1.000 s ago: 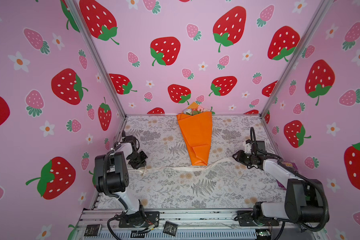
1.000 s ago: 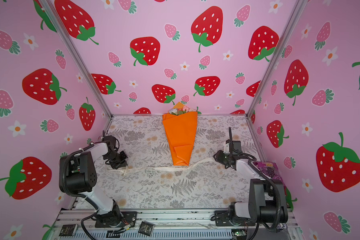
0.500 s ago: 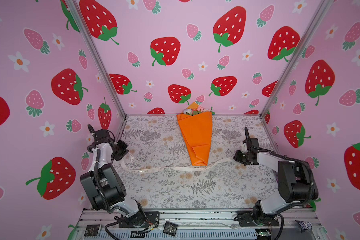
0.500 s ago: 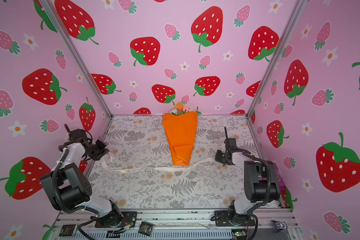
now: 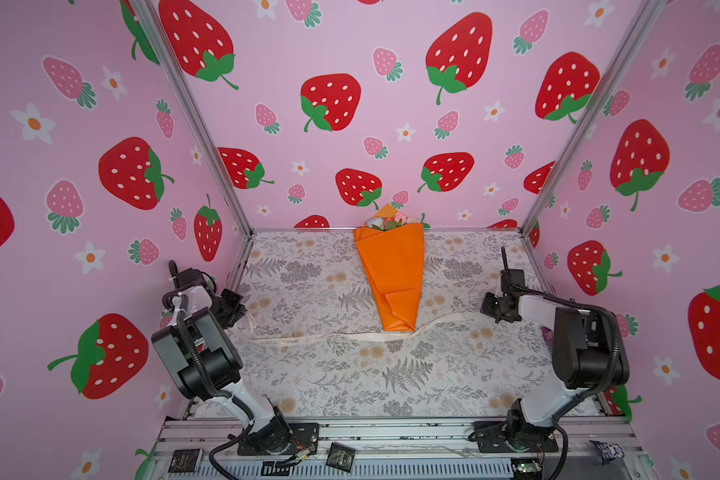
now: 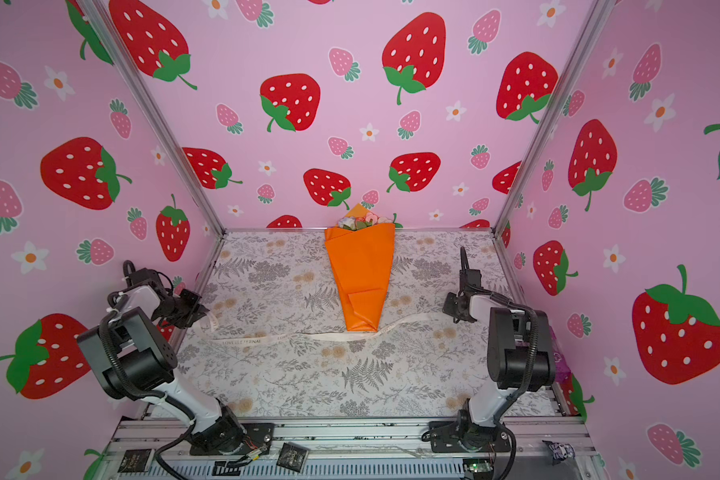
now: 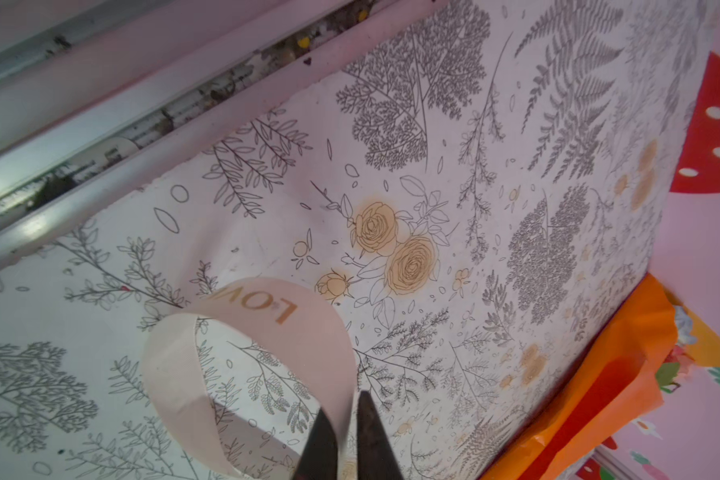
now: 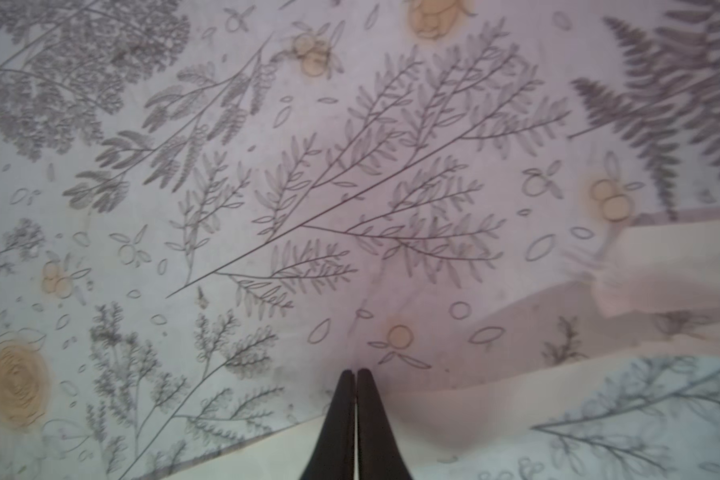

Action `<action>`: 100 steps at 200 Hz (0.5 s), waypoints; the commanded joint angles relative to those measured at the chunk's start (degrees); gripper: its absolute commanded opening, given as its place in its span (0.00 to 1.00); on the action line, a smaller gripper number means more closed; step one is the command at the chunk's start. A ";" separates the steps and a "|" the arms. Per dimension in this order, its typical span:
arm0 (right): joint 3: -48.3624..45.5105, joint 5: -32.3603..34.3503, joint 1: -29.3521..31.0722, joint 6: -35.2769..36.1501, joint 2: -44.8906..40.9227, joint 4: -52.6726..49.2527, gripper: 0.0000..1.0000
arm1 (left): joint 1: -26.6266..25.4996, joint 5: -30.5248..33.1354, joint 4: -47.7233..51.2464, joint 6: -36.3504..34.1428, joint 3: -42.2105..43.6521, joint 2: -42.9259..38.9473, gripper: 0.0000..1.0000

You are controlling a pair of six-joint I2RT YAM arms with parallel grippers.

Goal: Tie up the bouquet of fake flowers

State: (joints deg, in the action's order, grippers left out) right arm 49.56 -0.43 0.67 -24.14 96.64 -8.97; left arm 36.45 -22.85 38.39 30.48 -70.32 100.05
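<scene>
The bouquet of fake flowers (image 5: 391, 270) (image 6: 360, 270) lies in an orange paper cone at the back middle of the mat, its blooms against the far wall and its tip toward me. A cream ribbon (image 5: 329, 337) (image 6: 292, 337) runs across the mat under the cone's tip. At the mat's left edge my left gripper (image 5: 243, 311) (image 7: 346, 409) pinches the ribbon's left end (image 7: 250, 307), which curls up in a loop; the jaws stand almost together. At the ribbon's right end, my right gripper (image 5: 485, 306) (image 8: 356, 372) is shut, with ribbon (image 8: 661, 266) running under and between its fingers.
Pink strawberry-print walls close in the mat on three sides. An aluminium rail (image 5: 391, 432) with both arm bases runs along the front. A purple object (image 6: 558, 361) lies off the mat at the right wall. Small black packets (image 5: 339, 457) sit on the front rail.
My left gripper carried the ribbon's left end outward to the mat's left edge, raising a loop. My right gripper's fingers closed at the ribbon's right end.
</scene>
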 commanded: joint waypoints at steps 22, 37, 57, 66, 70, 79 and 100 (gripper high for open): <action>-0.01 -0.37 -4.31 2.91 -2.71 -4.58 0.06 | -1.88 1.33 0.90 -0.09 -0.05 -3.15 0.24; 0.27 -6.97 -4.14 4.25 -5.28 -3.45 0.08 | -4.42 5.76 2.31 -0.90 -0.38 -5.28 0.31; -0.66 -11.39 -3.31 3.49 -8.09 -2.66 0.09 | -7.35 7.64 2.85 -1.20 -0.50 -7.53 0.38; -1.04 -12.75 -2.92 3.44 -8.26 -3.35 0.09 | -8.34 9.22 3.60 -1.54 -0.85 -8.45 0.48; -1.25 -13.43 -2.81 3.36 -8.15 -3.60 0.09 | -8.61 9.99 4.13 -1.80 -1.09 -8.87 0.49; -1.78 -14.59 -2.35 3.16 -7.88 -4.13 0.09 | -9.01 11.12 4.87 -2.17 -1.39 -10.15 0.50; -3.46 -14.21 -0.77 2.08 -7.46 -3.85 0.07 | -9.64 10.78 5.10 -2.52 -1.07 -13.04 0.55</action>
State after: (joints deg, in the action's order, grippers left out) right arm 48.84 -11.46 -1.43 -22.17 88.53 -11.07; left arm 26.98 -14.98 40.86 28.99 -70.13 90.00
